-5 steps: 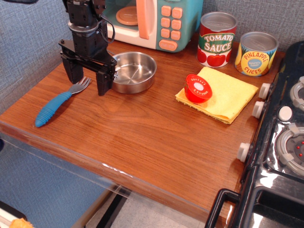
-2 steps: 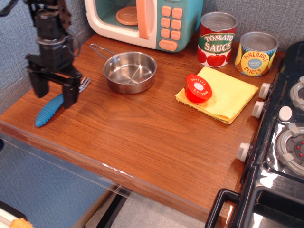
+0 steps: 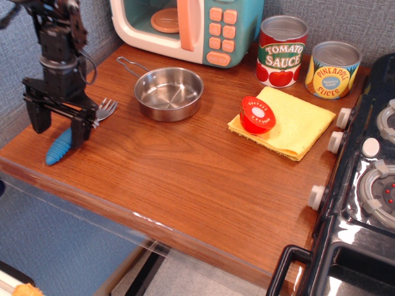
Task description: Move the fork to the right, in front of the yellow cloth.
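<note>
The fork (image 3: 62,147) lies on the wooden table at the far left, blue ribbed handle toward the front-left edge and silver tines toward the steel pan (image 3: 169,93). My gripper (image 3: 57,126) is open, its two black fingers straddling the handle from above, and it hides the middle of the fork. I cannot tell whether the fingers touch the fork. The yellow cloth (image 3: 295,126) lies flat at the right, near the stove, with a small round red lid (image 3: 257,114) on its left corner.
A toy microwave (image 3: 188,28) stands at the back. A tomato sauce can (image 3: 281,50) and a pineapple slices can (image 3: 332,68) stand behind the cloth. A black toy stove (image 3: 370,179) borders the table's right side. Bare wood (image 3: 247,179) lies in front of the cloth.
My gripper has moved left and toward the front, from beside the pan to over the fork's handle, staying open. The fork has not moved.
</note>
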Action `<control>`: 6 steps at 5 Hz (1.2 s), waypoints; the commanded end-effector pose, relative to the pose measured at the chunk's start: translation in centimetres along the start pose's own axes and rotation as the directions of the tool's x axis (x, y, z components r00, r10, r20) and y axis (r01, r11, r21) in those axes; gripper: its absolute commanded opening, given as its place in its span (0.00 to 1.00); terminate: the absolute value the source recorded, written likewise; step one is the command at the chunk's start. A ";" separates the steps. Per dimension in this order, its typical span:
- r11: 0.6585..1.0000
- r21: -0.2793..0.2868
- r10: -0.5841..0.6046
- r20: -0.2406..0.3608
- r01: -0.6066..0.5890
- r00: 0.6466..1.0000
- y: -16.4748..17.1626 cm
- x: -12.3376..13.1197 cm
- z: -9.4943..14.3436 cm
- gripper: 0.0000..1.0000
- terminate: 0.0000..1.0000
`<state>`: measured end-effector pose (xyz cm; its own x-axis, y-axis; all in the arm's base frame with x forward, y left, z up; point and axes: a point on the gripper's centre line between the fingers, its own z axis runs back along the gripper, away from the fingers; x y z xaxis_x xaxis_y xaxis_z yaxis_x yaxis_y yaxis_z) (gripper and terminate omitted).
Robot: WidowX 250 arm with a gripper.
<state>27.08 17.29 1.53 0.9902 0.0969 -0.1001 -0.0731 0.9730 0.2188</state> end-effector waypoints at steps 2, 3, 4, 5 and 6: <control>0.994 0.090 0.058 0.011 -0.058 0.998 -0.6 0.8 0.4 0.00 0.00; 0.994 0.082 0.071 0.002 -0.071 0.997 -0.7 0.7 0.7 0.00 0.00; 0.996 0.040 0.084 0.006 -0.084 0.996 -0.6 0.5 1.1 0.00 0.00; 0.991 -0.052 0.128 0.081 -0.124 0.988 -1.3 -0.5 4.2 0.00 0.00; 0.985 -0.095 0.158 0.131 -0.146 0.979 -2.9 -2.6 7.9 0.00 0.00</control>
<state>25.46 11.94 7.71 0.9745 0.2231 0.0234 -0.2243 0.9669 0.1214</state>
